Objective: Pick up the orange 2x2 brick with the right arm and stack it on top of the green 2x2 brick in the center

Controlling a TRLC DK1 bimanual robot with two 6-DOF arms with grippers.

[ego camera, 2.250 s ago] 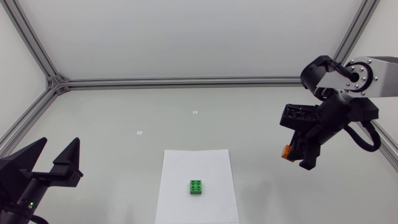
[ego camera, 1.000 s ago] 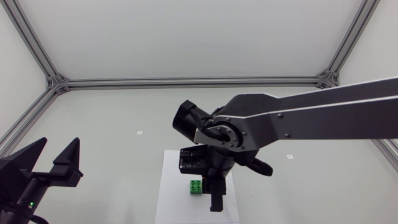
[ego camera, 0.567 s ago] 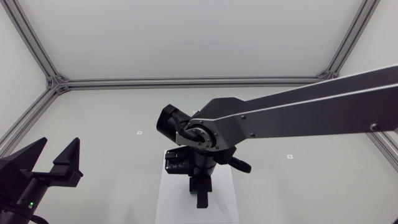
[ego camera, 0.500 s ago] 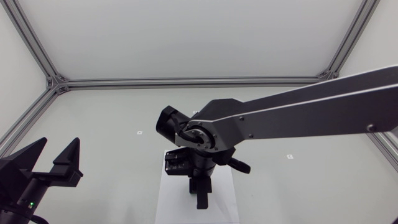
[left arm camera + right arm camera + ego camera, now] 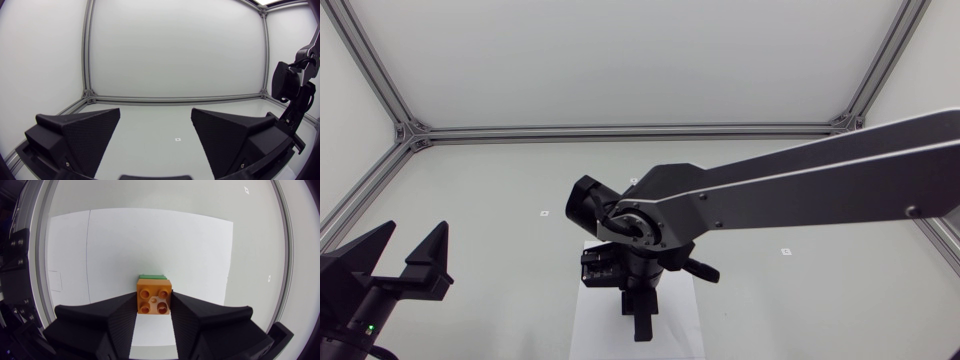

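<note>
Your right black wedge-fingered gripper [image 5: 642, 322] has swung in from 3 o'clock to 6 o'clock, pinching the orange 2x2 plastic brick [image 5: 154, 296] over the green 2x2 plastic brick [image 5: 152, 276]. Lowering looks like your next move.

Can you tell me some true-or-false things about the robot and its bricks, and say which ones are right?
1. The right gripper is shut on the orange brick. True.
2. The left gripper holds a brick. False: it is open and has nothing in it.
3. The green brick sits on the white paper. True.
4. The orange brick lies on the table, far from the green brick. False: it is held between the fingers, and the green brick's edge peeks out just past it.
</note>
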